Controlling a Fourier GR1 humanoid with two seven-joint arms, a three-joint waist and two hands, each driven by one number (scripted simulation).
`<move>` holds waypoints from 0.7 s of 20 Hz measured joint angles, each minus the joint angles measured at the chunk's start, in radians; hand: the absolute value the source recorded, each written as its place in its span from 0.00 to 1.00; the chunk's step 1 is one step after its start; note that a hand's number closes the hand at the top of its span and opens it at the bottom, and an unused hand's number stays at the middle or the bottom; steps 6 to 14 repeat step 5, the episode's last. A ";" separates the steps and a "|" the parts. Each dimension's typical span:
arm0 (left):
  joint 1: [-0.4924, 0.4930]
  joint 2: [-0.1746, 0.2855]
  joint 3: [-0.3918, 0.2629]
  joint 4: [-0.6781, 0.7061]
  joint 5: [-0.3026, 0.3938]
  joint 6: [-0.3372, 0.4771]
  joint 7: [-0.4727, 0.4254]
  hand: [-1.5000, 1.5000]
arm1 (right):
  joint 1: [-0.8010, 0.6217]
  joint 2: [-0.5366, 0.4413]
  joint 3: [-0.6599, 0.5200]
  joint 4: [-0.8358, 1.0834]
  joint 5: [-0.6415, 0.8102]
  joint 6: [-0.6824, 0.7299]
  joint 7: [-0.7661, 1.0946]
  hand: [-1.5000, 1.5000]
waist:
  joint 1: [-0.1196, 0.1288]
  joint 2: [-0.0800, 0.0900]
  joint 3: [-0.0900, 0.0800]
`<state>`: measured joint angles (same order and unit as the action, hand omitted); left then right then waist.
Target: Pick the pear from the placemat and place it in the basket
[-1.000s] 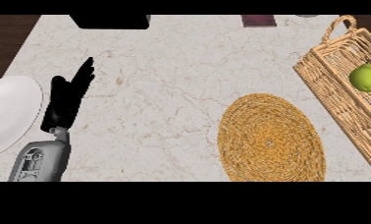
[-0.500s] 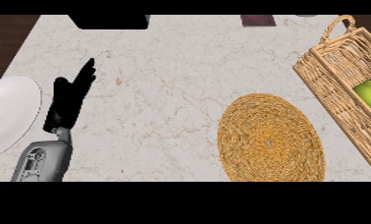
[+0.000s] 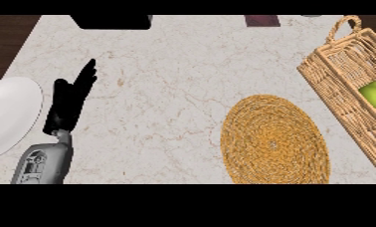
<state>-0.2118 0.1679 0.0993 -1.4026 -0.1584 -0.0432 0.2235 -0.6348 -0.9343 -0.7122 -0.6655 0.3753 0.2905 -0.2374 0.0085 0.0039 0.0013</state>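
The green pear lies inside the wicker basket at the right edge, only partly in view. The round woven placemat at lower right has nothing on it. My left hand rests open at the left, fingers straight and pointing up, far from both the mat and the basket. My right hand shows nowhere.
A white plate sits at the left edge, just beside my left hand. A black object and a small dark item stand along the back of the marble counter.
The pear has shifted lower in the basket, so less of it shows at the right edge. My left hand has not moved.
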 measured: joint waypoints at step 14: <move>-0.018 0.009 0.010 0.022 0.005 -0.008 -0.003 0.50 | 0.061 -0.139 -0.072 0.170 -0.034 0.069 -0.088 0.00 | 0.000 0.004 0.002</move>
